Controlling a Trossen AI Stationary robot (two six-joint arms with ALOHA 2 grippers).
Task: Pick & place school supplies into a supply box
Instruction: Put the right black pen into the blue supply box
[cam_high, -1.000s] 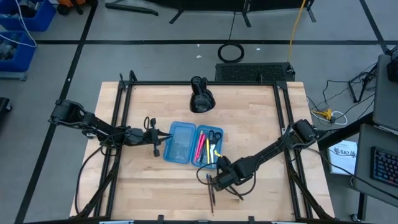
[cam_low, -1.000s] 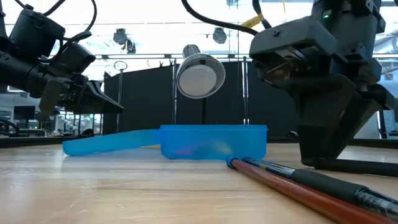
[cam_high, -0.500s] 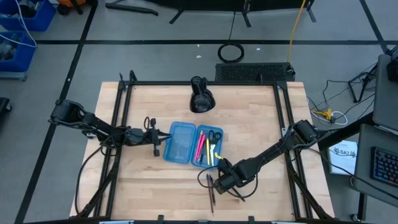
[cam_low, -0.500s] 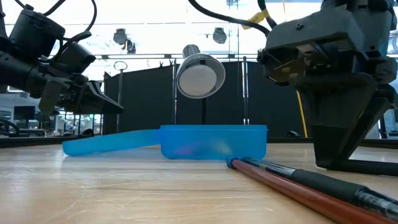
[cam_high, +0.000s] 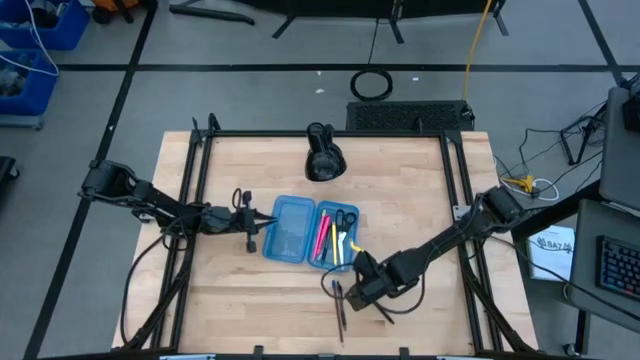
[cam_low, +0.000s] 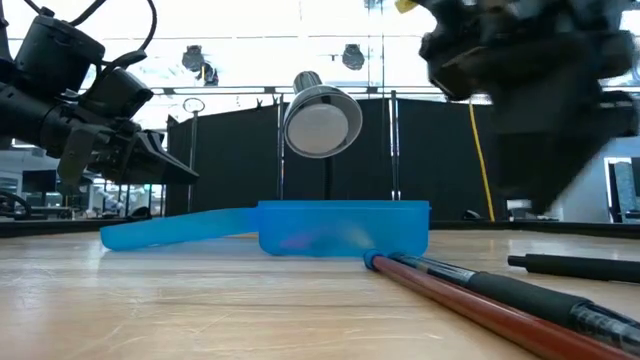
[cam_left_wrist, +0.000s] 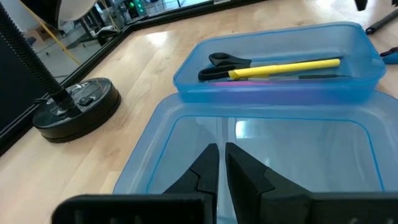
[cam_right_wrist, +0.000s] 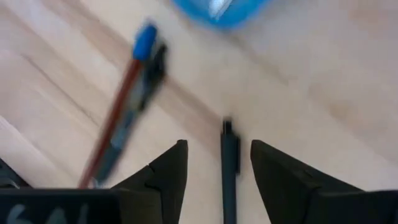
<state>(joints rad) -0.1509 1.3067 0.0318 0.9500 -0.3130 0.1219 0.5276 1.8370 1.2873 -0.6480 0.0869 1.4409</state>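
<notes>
Pale wooden tabletop (cam_high: 420, 200) fills my screens, and what I care about on it is the black pen (cam_right_wrist: 229, 168) lying loose near the front edge, just in front of the open blue supply box (cam_high: 310, 232). From my right wrist camera that pen runs straight away from me, its long axis in line with the gap between the two fingers, one finger on each side and neither touching it, so I judge a straight descent would bracket the barrel. My right claw (cam_high: 352, 292) stands part open, empty, hanging just above the wood. Beside the black pen, off to one side, lie a brown pencil-like stick with a blue cap (cam_right_wrist: 122, 102) and a dark pen alongside it, angled differently; I would leave those for later. The box's right half already holds scissors (cam_left_wrist: 227, 61), a yellow marker (cam_left_wrist: 286, 67) and pink pens (cam_high: 323, 240), while its left half is bare. My left claw (cam_left_wrist: 219, 168) hovers over that bare half, fingers pressed nearly together, holding nothing. The right arm is plainly the nearer one. A black desk lamp (cam_high: 323, 155) stands behind the box, well clear.
</notes>
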